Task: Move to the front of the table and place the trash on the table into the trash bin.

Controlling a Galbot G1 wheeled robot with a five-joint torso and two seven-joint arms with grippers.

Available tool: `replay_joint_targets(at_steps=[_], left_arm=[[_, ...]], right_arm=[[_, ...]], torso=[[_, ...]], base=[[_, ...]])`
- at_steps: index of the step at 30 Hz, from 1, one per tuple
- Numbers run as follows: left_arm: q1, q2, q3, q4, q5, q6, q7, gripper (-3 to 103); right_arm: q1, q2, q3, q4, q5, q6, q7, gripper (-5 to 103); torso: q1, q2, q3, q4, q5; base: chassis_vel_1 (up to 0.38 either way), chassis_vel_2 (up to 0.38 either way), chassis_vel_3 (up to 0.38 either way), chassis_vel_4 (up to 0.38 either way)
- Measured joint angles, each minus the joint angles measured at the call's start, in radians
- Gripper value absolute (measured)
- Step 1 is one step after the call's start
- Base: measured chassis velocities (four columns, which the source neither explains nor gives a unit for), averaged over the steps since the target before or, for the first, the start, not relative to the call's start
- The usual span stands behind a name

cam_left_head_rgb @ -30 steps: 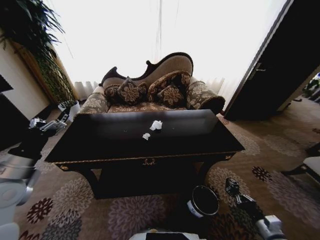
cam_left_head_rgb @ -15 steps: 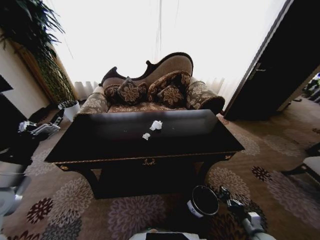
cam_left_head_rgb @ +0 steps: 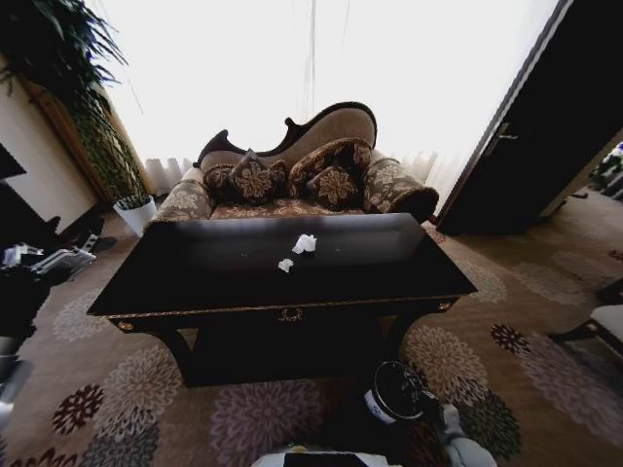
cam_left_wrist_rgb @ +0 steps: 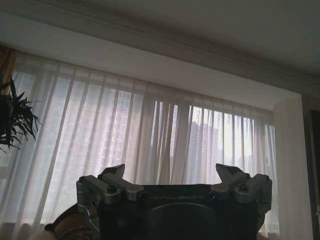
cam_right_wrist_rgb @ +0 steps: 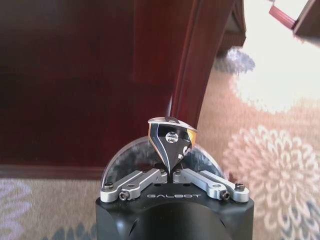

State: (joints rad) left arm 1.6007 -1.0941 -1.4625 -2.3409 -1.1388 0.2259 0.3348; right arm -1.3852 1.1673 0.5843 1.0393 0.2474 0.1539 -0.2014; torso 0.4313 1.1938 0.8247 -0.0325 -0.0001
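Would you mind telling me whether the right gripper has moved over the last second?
Yes. The right gripper has come down to the rim of the trash bin, its fingers shut on a crushed can.

Table (cam_left_head_rgb: 195, 277) sat mid-frame, two paper wads (cam_left_head_rgb: 304, 243) on its centre top. Sofa (cam_left_head_rgb: 292, 175) behind it. Trash bin (cam_left_head_rgb: 394, 391) on carpet lower right, plant pot (cam_left_head_rgb: 136, 212) left.
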Motion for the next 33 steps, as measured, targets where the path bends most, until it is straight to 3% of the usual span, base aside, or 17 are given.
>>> replay_joint_targets(at_steps=[4, 15, 33], left_arm=[[0.013, 0.009, -0.023, -0.003, -0.008, -0.001, 0.000, 100], [0.050, 0.011, -0.074, -0.003, -0.012, -0.012, 0.003, 100], [0.053, -0.005, -0.069, -0.007, 0.004, -0.013, 0.007, 100]], right_arm=[[0.069, 0.033, -0.018, -0.107, -0.006, -0.002, -0.005, 0], [0.190, 0.036, -0.062, -0.257, -0.048, -0.016, -0.003, 0], [0.235, 0.057, -0.058, -0.308, -0.039, -0.051, 0.000, -1]], torso=[[0.000, 0.000, 0.000, 0.0000, 0.0003], [0.000, 0.000, 0.000, 0.0001, 0.0000], [0.000, 0.000, 0.000, 0.0001, 0.0003]], base=[[0.000, 0.000, 0.000, 0.000], [0.000, 0.000, 0.000, 0.000], [0.000, 0.000, 0.000, 0.000]])
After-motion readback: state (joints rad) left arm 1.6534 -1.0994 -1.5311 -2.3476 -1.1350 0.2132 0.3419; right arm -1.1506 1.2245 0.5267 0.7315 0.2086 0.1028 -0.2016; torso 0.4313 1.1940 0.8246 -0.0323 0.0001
